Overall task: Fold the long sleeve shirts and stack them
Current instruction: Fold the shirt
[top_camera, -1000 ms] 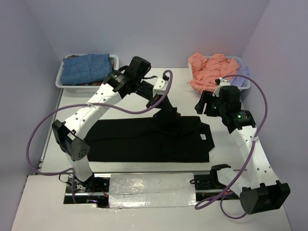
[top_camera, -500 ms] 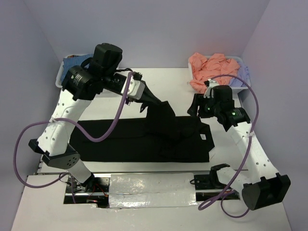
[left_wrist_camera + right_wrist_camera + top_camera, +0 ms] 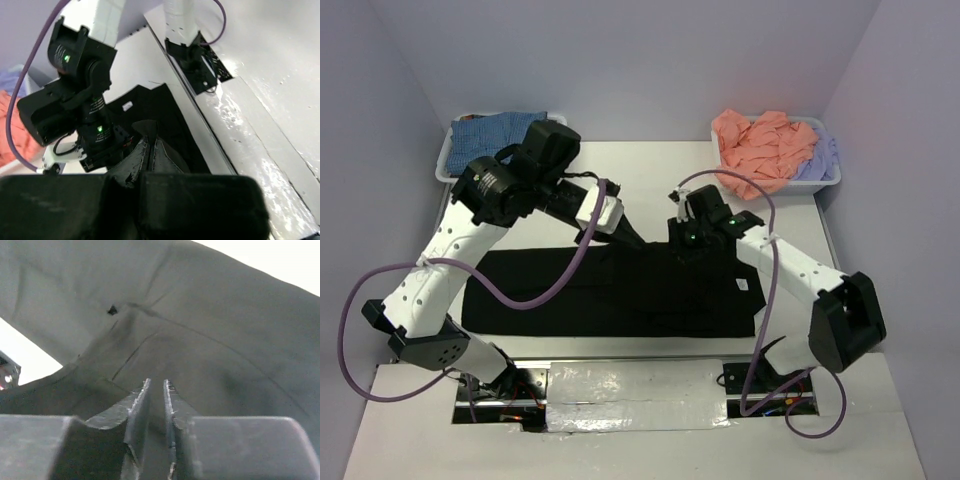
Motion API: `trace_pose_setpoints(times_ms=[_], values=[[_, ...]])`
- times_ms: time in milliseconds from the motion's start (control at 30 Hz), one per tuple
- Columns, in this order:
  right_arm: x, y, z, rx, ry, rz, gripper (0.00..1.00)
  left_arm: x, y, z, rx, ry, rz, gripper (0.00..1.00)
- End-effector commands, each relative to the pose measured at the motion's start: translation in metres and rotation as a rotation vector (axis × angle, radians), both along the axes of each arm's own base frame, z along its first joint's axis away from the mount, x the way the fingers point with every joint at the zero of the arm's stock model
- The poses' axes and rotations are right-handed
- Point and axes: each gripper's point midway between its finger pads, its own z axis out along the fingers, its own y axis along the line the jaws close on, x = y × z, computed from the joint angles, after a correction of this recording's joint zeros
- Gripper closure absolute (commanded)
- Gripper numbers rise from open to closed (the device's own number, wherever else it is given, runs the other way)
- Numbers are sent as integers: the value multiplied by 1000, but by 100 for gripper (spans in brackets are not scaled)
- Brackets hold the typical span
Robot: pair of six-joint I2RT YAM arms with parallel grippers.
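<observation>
black shirt [image 3: 620,295] lies flat mid-desk [image 3: 650,165], its near edge by the arm bases. left end effector [image 3: 625,230] is clamped on a raised fold at the far edge. right end effector [image 3: 678,247] is just beside it, jaws nearly together over cloth; can't tell if it's pinching.

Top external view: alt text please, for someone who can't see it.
A black long sleeve shirt lies spread on the table, the left gripper pinching its far edge and the right gripper on the cloth beside it. A blue-checked shirt fills the far-left bin; a salmon-pink shirt and a lavender shirt fill the far-right bin.
</observation>
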Motion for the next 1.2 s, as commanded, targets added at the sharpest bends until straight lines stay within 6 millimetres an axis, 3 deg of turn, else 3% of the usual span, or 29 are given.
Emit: trace_pose_setpoints(times_ms=[0,167,233,267,433,600,700,800,900,1000,1100,1133,1167], values=[[-5,24,-12,69,31,57,78,-5,-2,1,-36,-51,-27,100],[-35,37,-53,69,156,128,85,-2,-6,0,-34,-70,-25,100],[-42,39,-70,62,197,128,85,-1,-8,-14,-17,-61,-27,100],[-40,44,-72,80,194,125,85,2,-10,-37,23,-24,-20,100],[-39,49,-97,33,263,79,87,12,-26,-67,40,21,-18,100],[-18,27,-81,30,205,-77,80,36,-41,-70,37,-37,4,100],[0,-9,-74,-7,176,-244,72,52,-48,-86,63,-102,-8,100],[16,-60,-65,-24,165,-452,69,68,-54,-105,98,-160,-21,100],[22,-108,-49,-45,130,-644,68,78,-58,-122,116,-235,-52,100],[21,-139,-30,-48,74,-765,68,83,-64,-133,119,-291,-86,100],[21,-145,-11,-15,13,-777,67,73,-70,-123,95,-318,-157,100],[22,-142,-1,-2,-35,-731,67,66,-74,-102,41,-318,-184,100],[22,-138,5,11,-59,-690,67,62,-74,-94,26,-312,-197,100]])
